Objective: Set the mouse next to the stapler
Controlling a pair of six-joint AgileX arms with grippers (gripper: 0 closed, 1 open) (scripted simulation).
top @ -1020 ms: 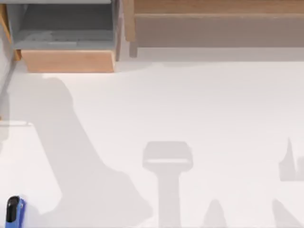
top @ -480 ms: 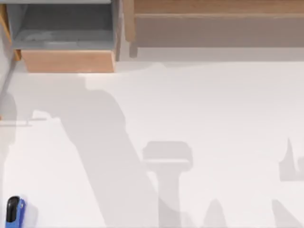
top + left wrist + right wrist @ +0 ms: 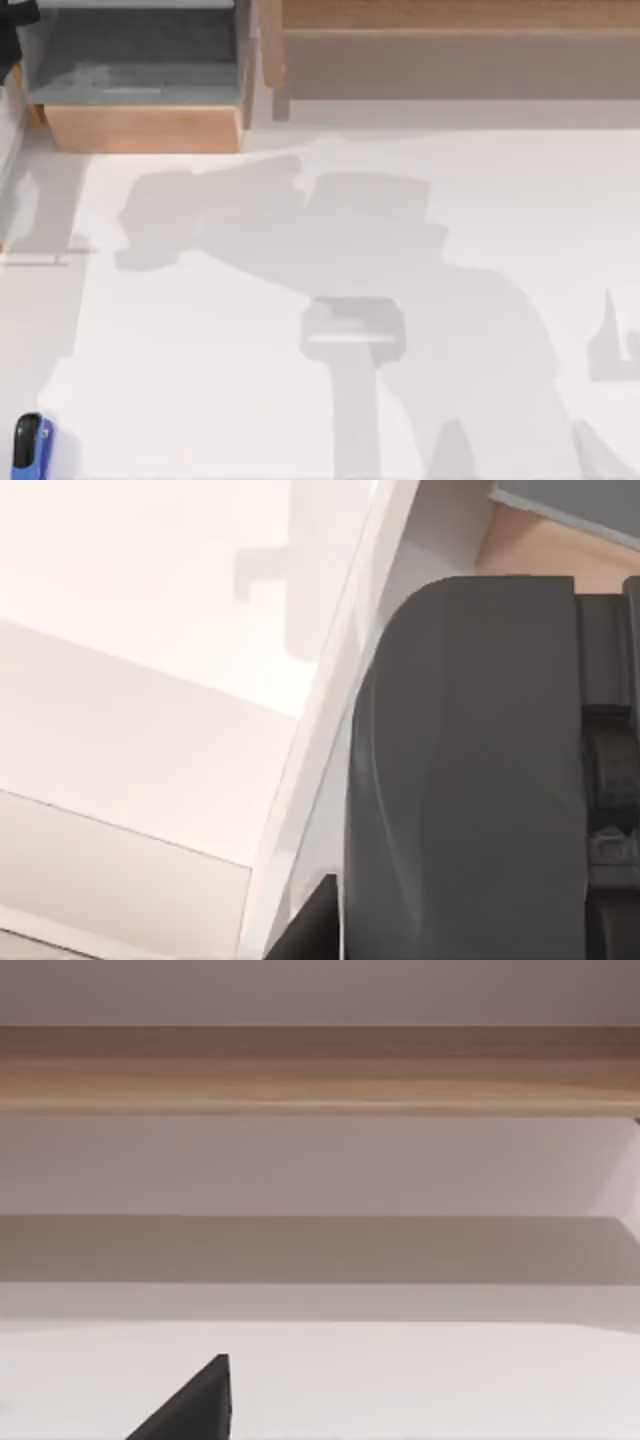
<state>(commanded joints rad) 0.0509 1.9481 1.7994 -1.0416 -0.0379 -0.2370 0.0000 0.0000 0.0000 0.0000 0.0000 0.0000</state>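
Note:
The stapler [image 3: 30, 447], a small blue body with a black top strip, lies at the table's front left corner. The mouse is in my left gripper. A black part of my left arm [image 3: 12, 28] reaches in at the far left corner, beside the open drawer [image 3: 140, 128]. In the left wrist view, the dark grey mouse hangs close over a white edge and a piece of the wooden drawer front [image 3: 540, 545]. A black tip of my right gripper [image 3: 195, 1410] pokes in over the white table, facing the wooden shelf [image 3: 320, 1070].
An open wooden drawer with a grey inside stands at the back left. A long wooden shelf [image 3: 450, 45] runs along the back right. Broad arm shadows [image 3: 350, 260] lie across the middle of the white table [image 3: 200, 400].
The broad arm shadow has swept from the table's left to its middle and right. A black part of my left arm has come in at the far left corner. The stapler has not moved.

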